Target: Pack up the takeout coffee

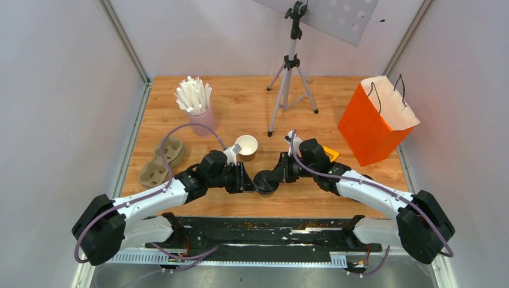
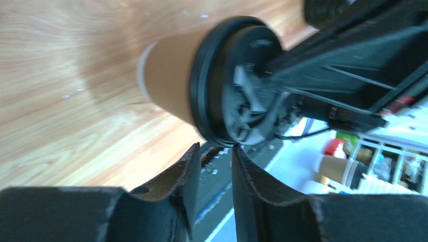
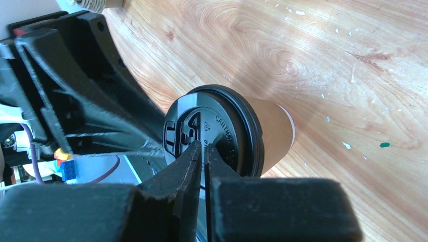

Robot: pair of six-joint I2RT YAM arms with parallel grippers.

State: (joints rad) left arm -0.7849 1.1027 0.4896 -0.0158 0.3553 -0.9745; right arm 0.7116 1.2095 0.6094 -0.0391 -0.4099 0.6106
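The takeout coffee [image 1: 265, 182] stands near the table's front edge between both arms: a kraft-brown paper cup [image 2: 169, 83] with a black round lid [image 2: 209, 75] on it. In the right wrist view the lid [image 3: 224, 126] faces me and brown cup wall [image 3: 277, 133] shows behind it. My right gripper [image 3: 204, 145] is shut, its tips resting on the lid's top [image 1: 275, 177]. My left gripper [image 2: 216, 148] is open by a narrow gap with nothing between the fingers. Its tips sit at the lid's rim [image 1: 256, 182], opposite the right gripper.
An open paper cup [image 1: 246, 147] with a white inside stands just behind the left wrist. A pink cup of white sticks [image 1: 201, 117] and a pulp cup tray [image 1: 161, 161] are at the left. A tripod [image 1: 291, 78] stands at the back, an orange paper bag [image 1: 372, 123] at the right.
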